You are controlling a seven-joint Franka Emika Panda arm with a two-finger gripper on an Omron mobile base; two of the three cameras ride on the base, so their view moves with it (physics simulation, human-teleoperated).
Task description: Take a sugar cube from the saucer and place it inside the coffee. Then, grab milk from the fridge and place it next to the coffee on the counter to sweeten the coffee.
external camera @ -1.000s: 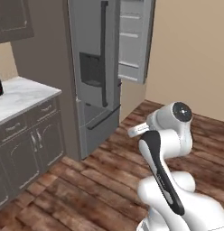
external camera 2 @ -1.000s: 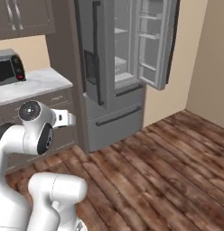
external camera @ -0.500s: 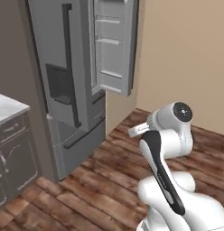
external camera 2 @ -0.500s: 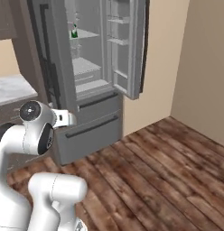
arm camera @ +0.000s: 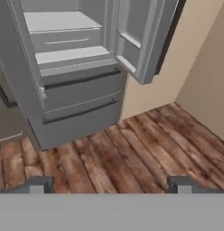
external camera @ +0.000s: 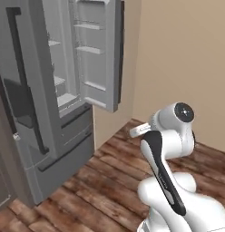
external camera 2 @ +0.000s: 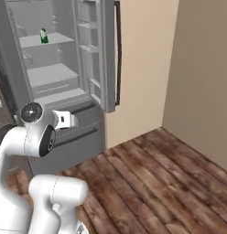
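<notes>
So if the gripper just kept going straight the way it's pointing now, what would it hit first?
Probably the wooden floor in front of the fridge. The open gripper looks forward and down at the planks below the bottom drawers, with nothing in between, though depth is hard to judge.

Setting: home kitchen, rendered. Evidence: tall grey fridge with its right door open, pale shelves and door bins inside, drawer fronts below. Small green container on an upper shelf, probably milk; too small to confirm. Wood plank floor, beige walls.
</notes>
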